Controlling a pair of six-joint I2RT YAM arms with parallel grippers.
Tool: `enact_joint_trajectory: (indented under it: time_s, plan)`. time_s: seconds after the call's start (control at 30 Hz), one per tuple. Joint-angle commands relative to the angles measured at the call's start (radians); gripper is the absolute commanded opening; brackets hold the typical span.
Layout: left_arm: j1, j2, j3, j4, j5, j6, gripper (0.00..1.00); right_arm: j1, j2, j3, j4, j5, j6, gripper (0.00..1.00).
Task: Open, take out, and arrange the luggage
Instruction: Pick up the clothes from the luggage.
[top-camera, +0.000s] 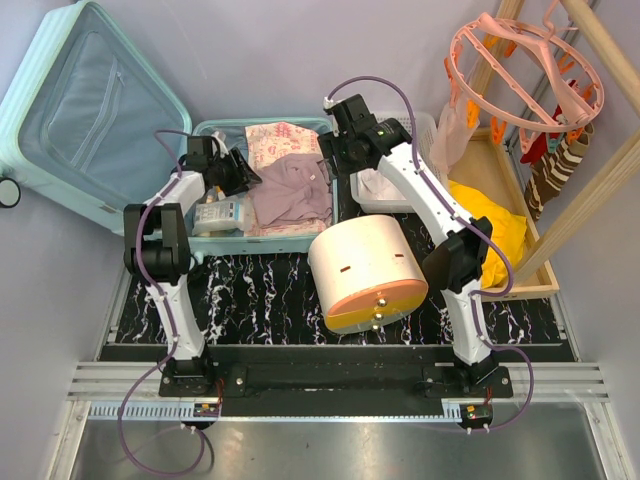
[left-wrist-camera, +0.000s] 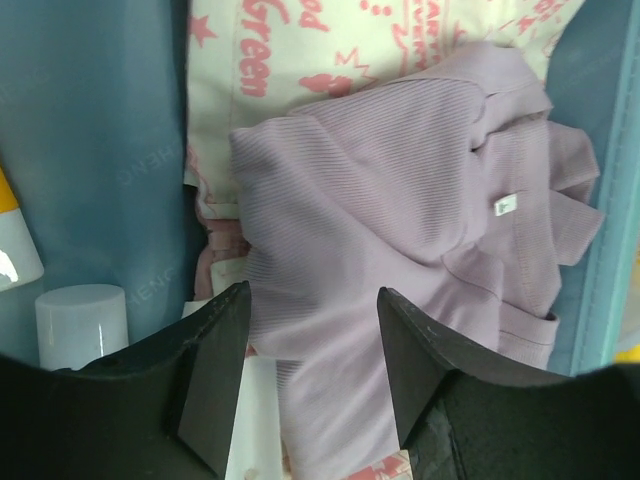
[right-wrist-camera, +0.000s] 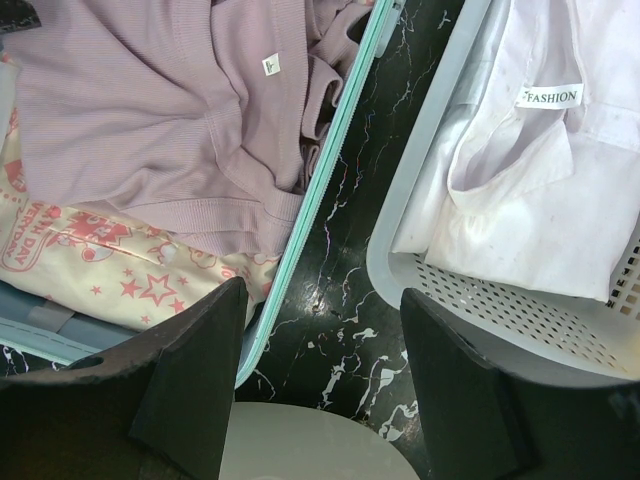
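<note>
"Where's the luggage (top-camera: 95, 115)?"
"Open. Its lid is tilted up at ten o'clock and its tray lies flat at eleven on the surface (top-camera: 250, 290), with clothes inside."
"And the cream drum (top-camera: 365, 265)?"
"Dead centre, orange end toward six. The white basket (right-wrist-camera: 500, 310) is at one o'clock, just beside the tray."
"The arms?"
"On the left arm (top-camera: 165, 240) the jaws stand apart over the lilac top (left-wrist-camera: 380, 200). On the right arm (top-camera: 430, 200) they're apart too, above the gap between tray rim and basket."
</note>
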Motion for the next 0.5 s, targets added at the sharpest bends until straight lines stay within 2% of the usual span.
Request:
enact_joint_trajectory:
  time_s: [0.0,0.17,0.47]
  plan:
    - [0.011,0.019,0.021,0.039,0.020,0.001,0.56,-0.006,-0.009,0.033,0.020,0.002,-0.007,0.72]
    - [0.011,0.042,0.019,0.059,0.051,0.003,0.56,-0.004,-0.012,0.031,0.020,0.004,-0.004,0.72]
    - [0.009,0.088,0.016,0.111,0.098,0.003,0.49,-0.004,-0.009,0.030,0.015,-0.003,0.004,0.72]
